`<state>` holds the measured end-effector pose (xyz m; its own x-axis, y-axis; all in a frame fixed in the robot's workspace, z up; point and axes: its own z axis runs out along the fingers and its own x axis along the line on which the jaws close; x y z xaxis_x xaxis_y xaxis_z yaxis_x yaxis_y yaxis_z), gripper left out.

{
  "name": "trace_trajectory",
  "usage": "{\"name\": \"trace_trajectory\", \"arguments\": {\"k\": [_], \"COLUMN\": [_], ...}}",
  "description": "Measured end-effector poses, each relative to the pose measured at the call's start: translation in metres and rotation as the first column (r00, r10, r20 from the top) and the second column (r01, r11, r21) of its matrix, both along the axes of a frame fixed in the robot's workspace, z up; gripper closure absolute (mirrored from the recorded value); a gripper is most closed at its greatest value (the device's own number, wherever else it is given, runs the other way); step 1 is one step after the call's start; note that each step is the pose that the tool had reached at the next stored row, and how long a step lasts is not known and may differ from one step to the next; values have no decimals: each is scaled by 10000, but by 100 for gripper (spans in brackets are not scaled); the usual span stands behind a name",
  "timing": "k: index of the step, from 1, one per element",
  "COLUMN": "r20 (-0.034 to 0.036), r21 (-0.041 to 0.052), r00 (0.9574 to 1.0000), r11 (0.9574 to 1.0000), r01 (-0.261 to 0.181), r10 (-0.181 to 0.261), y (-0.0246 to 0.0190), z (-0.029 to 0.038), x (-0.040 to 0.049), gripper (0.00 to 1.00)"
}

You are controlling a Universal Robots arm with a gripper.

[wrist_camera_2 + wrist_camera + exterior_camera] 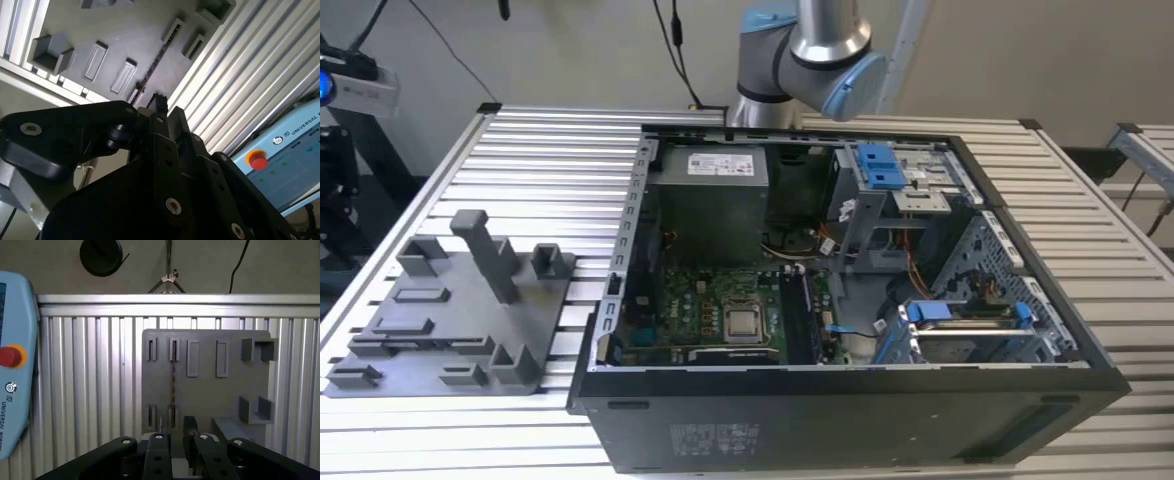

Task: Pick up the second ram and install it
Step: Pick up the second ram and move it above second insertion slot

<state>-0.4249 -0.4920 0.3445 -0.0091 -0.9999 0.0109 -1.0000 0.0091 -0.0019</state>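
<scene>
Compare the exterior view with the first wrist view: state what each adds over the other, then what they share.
The exterior view adds the open computer case with its motherboard, and the arm behind it. The first wrist view adds the claw, the teach pendant, and a thin dark strip standing on edge, likely the second ram. Shared: the grey holder and the slatted table.

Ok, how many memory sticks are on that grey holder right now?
1. The memory stick stands on edge in the grey holder, spanning one pair of slots. Part of the holder is covered, so another could be hidden.
</scene>
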Motion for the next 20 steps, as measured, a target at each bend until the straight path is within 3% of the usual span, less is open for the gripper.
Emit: {"name": "trace_trajectory", "arguments": {"k": [4, 9, 10, 13, 16, 20], "r20": [6, 4, 4, 2, 1, -67], "r21": [1, -11, 19, 315, 337, 321], "r00": [10000, 10000, 10000, 10000, 10000, 10000], "r11": [10000, 10000, 10000, 9995, 9994, 9995], "r01": [0, 36, 67, 79, 79, -59], "r10": [0, -36, -67, -80, -79, 61], "y": [0, 6, 5, 6, 5, 8], "z": [-1, -10, -18, -31, -69, -92], "x": [0, -1, -2, -8, -22, -24], "gripper": [58, 58, 58, 58, 58, 58]}}
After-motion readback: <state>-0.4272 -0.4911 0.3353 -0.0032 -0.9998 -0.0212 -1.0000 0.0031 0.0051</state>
